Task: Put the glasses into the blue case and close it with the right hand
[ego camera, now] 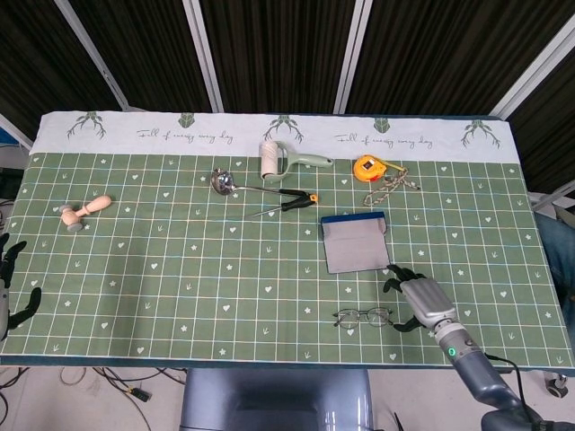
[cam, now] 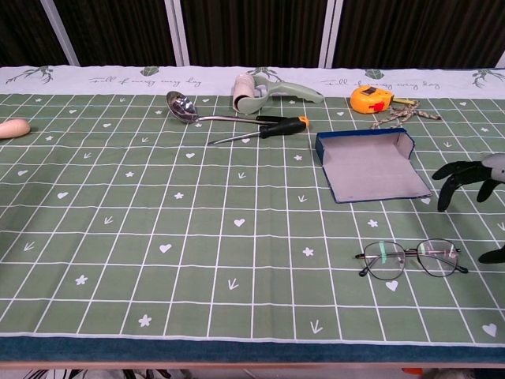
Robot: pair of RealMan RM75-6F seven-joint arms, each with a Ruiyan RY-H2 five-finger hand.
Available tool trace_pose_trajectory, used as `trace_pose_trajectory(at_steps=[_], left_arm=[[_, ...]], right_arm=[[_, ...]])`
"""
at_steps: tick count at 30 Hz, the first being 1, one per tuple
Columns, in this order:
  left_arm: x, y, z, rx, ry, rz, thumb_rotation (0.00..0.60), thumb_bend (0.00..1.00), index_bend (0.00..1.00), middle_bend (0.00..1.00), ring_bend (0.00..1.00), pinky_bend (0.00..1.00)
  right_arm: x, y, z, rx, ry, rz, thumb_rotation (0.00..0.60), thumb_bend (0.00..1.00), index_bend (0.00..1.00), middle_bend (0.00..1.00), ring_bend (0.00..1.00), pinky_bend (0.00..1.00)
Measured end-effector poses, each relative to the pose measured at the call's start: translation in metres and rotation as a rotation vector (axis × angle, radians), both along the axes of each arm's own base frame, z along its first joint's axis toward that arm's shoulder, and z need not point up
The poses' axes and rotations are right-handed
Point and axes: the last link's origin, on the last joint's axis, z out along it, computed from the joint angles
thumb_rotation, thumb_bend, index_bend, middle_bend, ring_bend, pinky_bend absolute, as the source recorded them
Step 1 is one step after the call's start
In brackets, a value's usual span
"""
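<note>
The thin-framed glasses (ego camera: 364, 315) (cam: 410, 259) lie flat on the green cloth near the front edge. Behind them the blue case (ego camera: 356, 242) (cam: 369, 164) lies open, its grey lining facing up. My right hand (ego camera: 420, 299) (cam: 473, 183) hovers just right of the glasses with its dark fingers spread and nothing in them. My left hand (ego camera: 9, 287) is at the far left table edge in the head view, fingers apart and empty; the chest view does not show it.
Along the back lie a ladle (ego camera: 226, 183), a screwdriver (ego camera: 289, 204), a lint roller (ego camera: 280, 158), an orange tape measure (ego camera: 367, 167) with a cord (ego camera: 393, 181), and a small toy mallet at the left.
</note>
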Motion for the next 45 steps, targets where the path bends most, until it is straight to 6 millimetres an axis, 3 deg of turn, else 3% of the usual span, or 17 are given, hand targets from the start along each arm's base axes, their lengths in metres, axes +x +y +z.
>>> trace_pose_trajectory(at_steps=[23, 45], left_arm=[[0.000, 0.000, 0.001, 0.007, -0.008, 0.008, 0.600, 0.37, 0.12, 0.01, 0.00, 0.00], [0.000, 0.000, 0.001, 0.015, -0.010, 0.012, 0.600, 0.37, 0.12, 0.01, 0.00, 0.00]], right_arm=[[0.037, 0.001, -0.038, -0.054, -0.033, -0.021, 0.600, 0.29, 0.48, 0.11, 0.16, 0.26], [0.031, 0.011, -0.053, -0.073, -0.006, -0.020, 0.600, 0.35, 0.53, 0.11, 0.16, 0.26]])
